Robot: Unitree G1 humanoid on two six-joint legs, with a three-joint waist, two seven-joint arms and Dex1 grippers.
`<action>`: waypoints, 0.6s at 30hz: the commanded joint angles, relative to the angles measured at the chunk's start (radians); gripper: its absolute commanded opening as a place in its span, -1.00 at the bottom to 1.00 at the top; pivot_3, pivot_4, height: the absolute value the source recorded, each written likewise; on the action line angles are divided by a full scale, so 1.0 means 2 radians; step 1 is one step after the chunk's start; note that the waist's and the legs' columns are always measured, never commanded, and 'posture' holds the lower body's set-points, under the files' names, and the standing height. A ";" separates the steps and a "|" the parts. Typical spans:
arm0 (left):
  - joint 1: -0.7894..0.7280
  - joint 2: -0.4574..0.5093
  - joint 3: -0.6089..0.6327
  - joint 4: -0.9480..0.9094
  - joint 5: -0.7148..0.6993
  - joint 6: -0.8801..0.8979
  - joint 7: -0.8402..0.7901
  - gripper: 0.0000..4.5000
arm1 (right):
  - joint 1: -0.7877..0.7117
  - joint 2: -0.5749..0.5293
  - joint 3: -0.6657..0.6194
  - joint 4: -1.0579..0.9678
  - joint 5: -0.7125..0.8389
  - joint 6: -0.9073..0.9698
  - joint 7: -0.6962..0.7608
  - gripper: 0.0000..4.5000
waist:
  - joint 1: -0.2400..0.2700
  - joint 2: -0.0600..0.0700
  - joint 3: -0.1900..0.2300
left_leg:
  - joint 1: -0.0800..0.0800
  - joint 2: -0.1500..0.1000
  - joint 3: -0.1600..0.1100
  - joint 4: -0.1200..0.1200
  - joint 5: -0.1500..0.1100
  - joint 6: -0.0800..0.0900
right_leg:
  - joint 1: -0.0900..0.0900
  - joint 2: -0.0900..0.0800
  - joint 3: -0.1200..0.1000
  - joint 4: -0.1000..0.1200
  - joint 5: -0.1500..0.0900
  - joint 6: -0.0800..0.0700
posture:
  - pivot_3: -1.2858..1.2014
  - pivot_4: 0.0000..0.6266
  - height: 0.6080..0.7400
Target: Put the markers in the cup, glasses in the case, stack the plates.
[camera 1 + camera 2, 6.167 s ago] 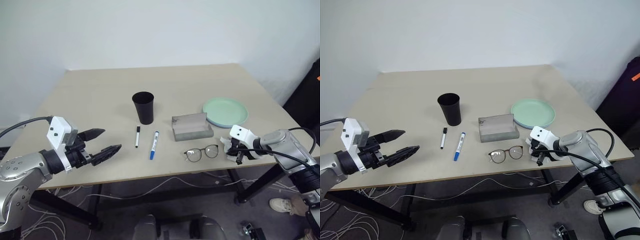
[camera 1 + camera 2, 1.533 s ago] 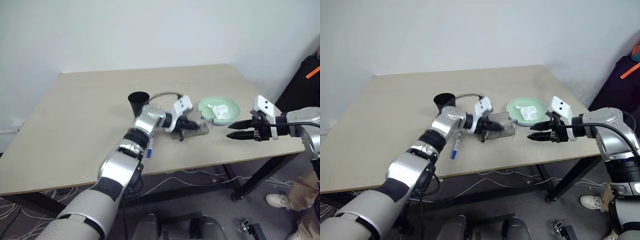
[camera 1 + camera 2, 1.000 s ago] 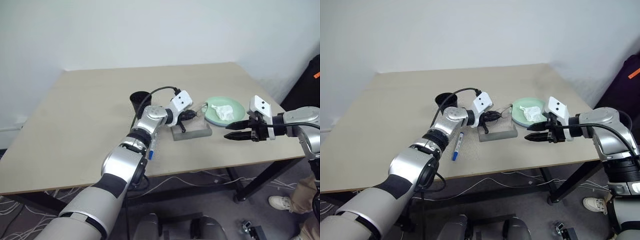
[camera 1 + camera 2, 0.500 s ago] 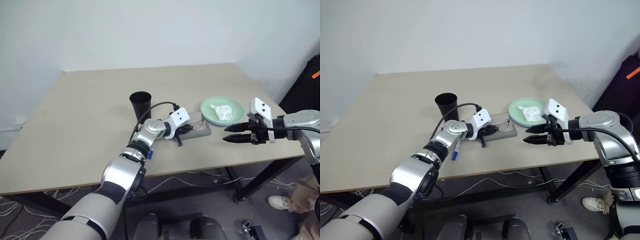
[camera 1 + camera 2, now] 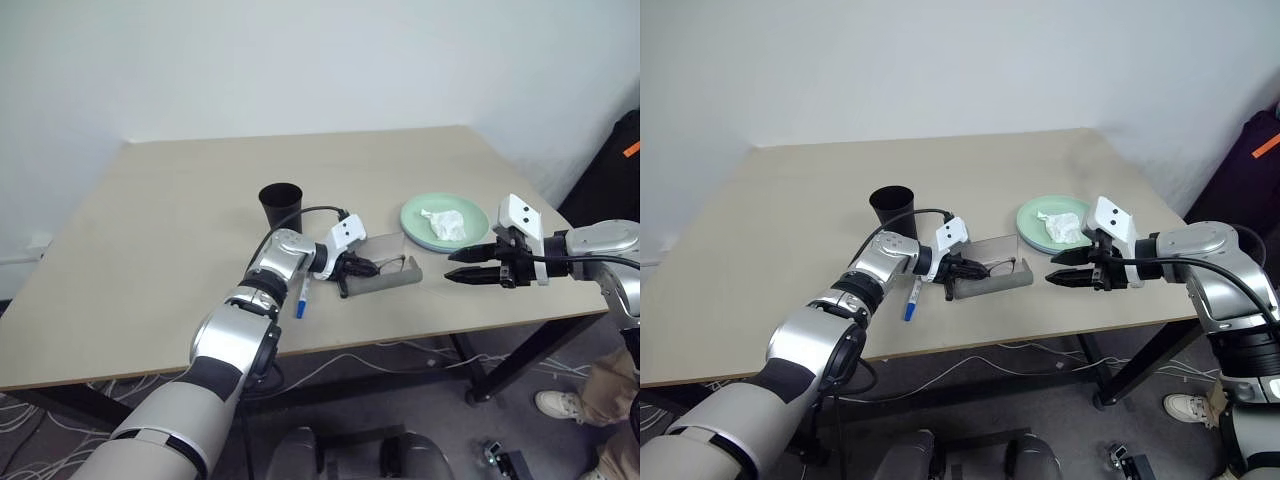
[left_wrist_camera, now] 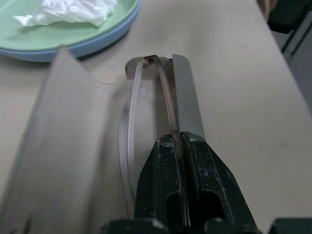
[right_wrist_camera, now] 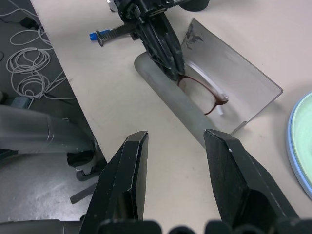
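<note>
**Glasses held over the open case; plates stacked; markers on the table**

The left gripper [image 6: 181,141] is clamped tight on the rim of the glasses [image 7: 204,95]. Its two black fingers meet on the frame at the near end of the case [image 5: 985,272]. The glasses sit between the raised lid and the front wall of the case, one end reaching the far end of the box. I cannot tell whether they rest on the floor of the case or hang just above it.

The case lies on the table [image 5: 170,220] with its lid standing up behind it, between the cup [image 5: 281,206] and the plates [image 5: 445,222].

The right gripper [image 7: 175,161] hovers above the table edge with its fingers spread apart and nothing between them. It points toward the case from the plate side and is clear of both case and plates.

The green plate lies on top of the blue one; the blue rim shows under the green in the left wrist view. A crumpled white tissue [image 5: 441,222] lies on the green plate.

The cup stands upright behind the left arm. A blue-capped marker [image 5: 300,301] lies on the table just beside the left forearm, near the front. A second marker cannot be made out behind the arm.
</note>
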 commanded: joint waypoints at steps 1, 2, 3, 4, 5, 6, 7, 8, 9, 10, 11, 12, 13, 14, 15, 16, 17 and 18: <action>-0.026 0.004 0.007 -0.011 -0.012 0.013 -0.043 -0.98 | -0.005 -0.005 -0.006 -0.009 0.002 -0.007 0.000 -0.13 | 0.000 0.000 0.000 | 0.000 0.000 0.000 0.000 0.000 0.000 | 0.000 0.000 0.000 0.000 0.000 0.000 | 0.03 -1.00 0.64; -0.027 0.003 0.008 -0.013 -0.016 0.021 -0.061 -0.98 | -0.006 -0.004 -0.006 -0.009 0.002 -0.006 0.000 -0.13 | 0.000 0.000 0.000 | 0.000 0.000 0.000 0.000 0.000 0.000 | 0.000 0.000 0.000 0.000 0.000 0.000 | 0.03 -1.00 0.64; -0.028 0.003 0.008 -0.014 -0.018 0.027 -0.073 -0.98 | -0.006 -0.004 -0.006 -0.009 0.002 -0.006 0.000 -0.13 | 0.000 0.000 0.000 | 0.000 0.000 0.000 0.000 0.000 0.000 | 0.000 0.000 0.000 0.000 0.000 0.000 | 0.03 -1.00 0.64; -0.028 0.002 0.009 -0.016 -0.019 0.033 -0.083 -0.98 | -0.006 -0.004 -0.005 -0.009 0.002 -0.006 -0.001 -0.13 | 0.000 0.000 0.000 | 0.000 0.000 0.000 0.000 0.000 0.000 | 0.000 0.000 0.000 0.000 0.000 0.000 | 0.03 -1.00 0.64; -0.026 0.001 0.007 -0.017 -0.019 0.037 -0.093 -0.98 | -0.005 -0.004 -0.005 -0.010 0.002 -0.006 -0.001 -0.13 | 0.000 0.000 0.000 | 0.000 0.000 0.000 0.000 0.000 0.000 | 0.000 0.000 0.000 0.000 0.000 0.000 | 0.03 -1.00 0.64; -0.024 0.000 0.005 -0.019 -0.018 0.039 -0.099 -0.98 | -0.004 -0.004 -0.005 -0.011 0.002 -0.006 -0.002 -0.13 | 0.000 0.000 0.000 | 0.000 0.000 0.000 0.000 0.000 0.000 | 0.000 0.000 0.000 0.000 0.000 0.000 | 0.03 -1.00 0.64; -0.022 -0.001 0.004 -0.021 -0.019 0.039 -0.105 -0.98 | -0.004 -0.004 -0.005 -0.012 0.002 -0.006 -0.002 -0.13 | 0.000 0.000 0.000 | 0.000 0.000 0.000 0.000 0.000 0.000 | 0.000 0.000 0.000 0.000 0.000 0.000 | 0.03 -1.00 0.64; -0.020 -0.002 0.003 -0.022 -0.019 0.041 -0.107 -0.98 | -0.003 -0.005 -0.005 -0.013 0.003 -0.005 -0.002 -0.13 | 0.000 0.000 0.000 | 0.000 0.000 0.000 0.000 0.000 0.000 | 0.000 0.000 0.000 0.000 0.000 0.000 | 0.03 -1.00 0.64; -0.017 -0.004 0.001 -0.023 -0.018 0.039 -0.106 -0.98 | -0.003 -0.005 -0.005 -0.013 0.003 -0.005 -0.002 -0.13 | 0.000 0.000 0.000 | 0.000 0.000 0.000 0.000 0.000 0.000 | 0.000 0.000 0.000 0.000 0.000 0.000 | 0.03 -1.00 0.64; -0.012 -0.005 -0.001 -0.024 -0.015 0.035 -0.101 -0.98 | -0.003 -0.006 -0.005 -0.013 0.003 -0.005 -0.002 -0.13 | 0.000 0.000 0.000 | 0.000 0.000 0.000 0.000 0.000 0.000 | 0.000 0.000 0.000 0.000 0.000 0.000 | 0.03 -1.00 0.64; -0.008 -0.006 -0.005 -0.025 -0.011 0.027 -0.093 -0.98 | -0.003 -0.006 -0.005 -0.014 0.003 -0.005 -0.001 -0.13 | 0.000 0.000 0.000 | 0.000 0.000 0.000 0.000 0.000 0.000 | 0.000 0.000 0.000 0.000 0.000 0.000 | 0.03 -1.00 0.64; -0.005 -0.006 -0.008 -0.027 -0.008 0.020 -0.087 -0.98 | -0.003 -0.006 -0.005 -0.014 0.003 -0.005 -0.001 -0.13 | 0.000 0.000 0.000 | 0.000 0.000 0.000 0.000 0.000 0.000 | 0.000 0.000 0.000 0.000 0.000 0.000 | 0.03 -1.00 0.64; -0.001 -0.006 -0.010 -0.028 -0.005 0.014 -0.075 -0.98 | -0.004 -0.006 -0.005 -0.015 0.004 -0.004 -0.001 -0.13 | 0.000 0.000 0.000 | 0.000 0.000 0.000 0.000 0.000 0.000 | 0.000 0.000 0.000 0.000 0.000 0.000 | 0.03 -1.00 0.64; 0.001 -0.006 -0.012 -0.028 -0.003 0.009 -0.065 -0.98 | -0.004 -0.006 -0.005 -0.015 0.004 -0.004 -0.001 -0.13 | 0.000 0.000 0.000 | 0.000 0.000 0.000 0.000 0.000 0.000 | 0.000 0.000 0.000 0.000 0.000 0.000 | 0.03 -1.00 0.64; 0.002 -0.007 -0.014 -0.029 0.000 0.002 -0.048 -0.89 | -0.004 -0.006 -0.005 -0.015 0.004 -0.004 -0.001 -0.13 | 0.000 0.000 0.000 | 0.000 0.000 0.000 0.000 0.000 0.000 | 0.000 0.000 0.000 0.000 0.000 0.000 | 0.03 -1.00 0.64; 0.003 -0.007 -0.015 -0.028 0.002 0.000 -0.035 -0.78 | -0.005 -0.005 -0.005 -0.014 0.003 -0.005 -0.001 -0.13 | 0.000 0.000 0.000 | 0.000 0.000 0.000 0.000 0.000 0.000 | 0.000 0.000 0.000 0.000 0.000 0.000 | 0.03 -1.00 0.64; 0.002 -0.007 -0.015 -0.028 0.003 -0.001 -0.027 -0.70 | -0.007 -0.004 -0.003 -0.011 0.002 -0.006 -0.001 -0.13 | 0.000 0.000 0.000 | 0.000 0.000 0.000 0.000 0.000 0.000 | 0.000 0.000 0.000 0.000 0.000 0.000 | 0.03 -1.00 0.64; 0.000 -0.007 -0.013 -0.027 0.003 -0.001 -0.018 -0.57 | -0.008 -0.004 -0.003 -0.010 0.001 -0.007 -0.001 -0.13 | 0.000 0.000 0.000 | 0.000 0.000 0.000 0.000 0.000 0.000 | 0.000 0.000 0.000 0.000 0.000 0.001 | 0.03 -1.00 0.64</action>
